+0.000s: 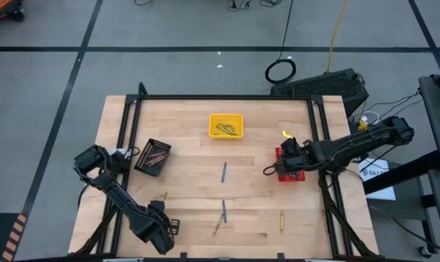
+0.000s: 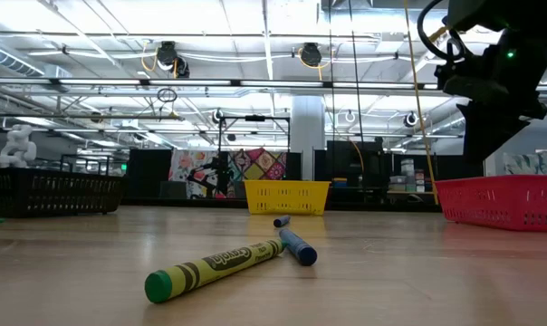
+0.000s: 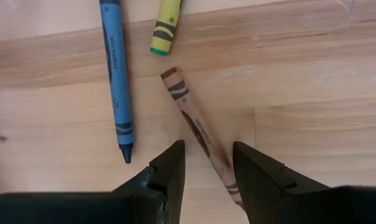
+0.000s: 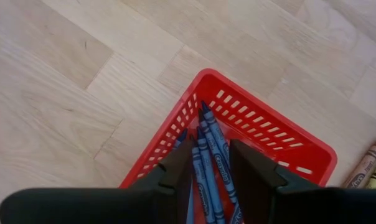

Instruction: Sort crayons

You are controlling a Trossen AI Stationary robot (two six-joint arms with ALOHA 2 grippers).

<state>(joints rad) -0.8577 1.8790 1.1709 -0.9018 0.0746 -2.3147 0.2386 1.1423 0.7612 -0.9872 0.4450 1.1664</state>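
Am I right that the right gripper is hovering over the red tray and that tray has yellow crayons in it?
Not quite. The right gripper does hover over the red tray, but the crayons in it are blue, as the right wrist view shows.

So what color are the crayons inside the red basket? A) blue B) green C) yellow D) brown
A: the right wrist view looks down into the red basket, and the crayons lying in it are all blue.
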